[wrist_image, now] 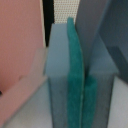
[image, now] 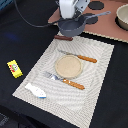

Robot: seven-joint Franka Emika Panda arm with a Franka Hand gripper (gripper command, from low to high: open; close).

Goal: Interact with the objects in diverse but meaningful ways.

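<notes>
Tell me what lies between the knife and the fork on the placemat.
In the exterior view, a round beige plate sits between the knife and the fork on the striped placemat.

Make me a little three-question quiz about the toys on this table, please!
1. True or false: the round tan plate lies on the striped beige placemat.
2. Which toy lies off the placemat, on the black cloth at the exterior view's left? A) white-and-blue fish B) yellow rectangular packet with red marks C) orange-handled fork
3. What is the robot's white gripper right above?

Key: 1 true. 2 B. 3 the grey-blue long-handled saucepan.
</notes>
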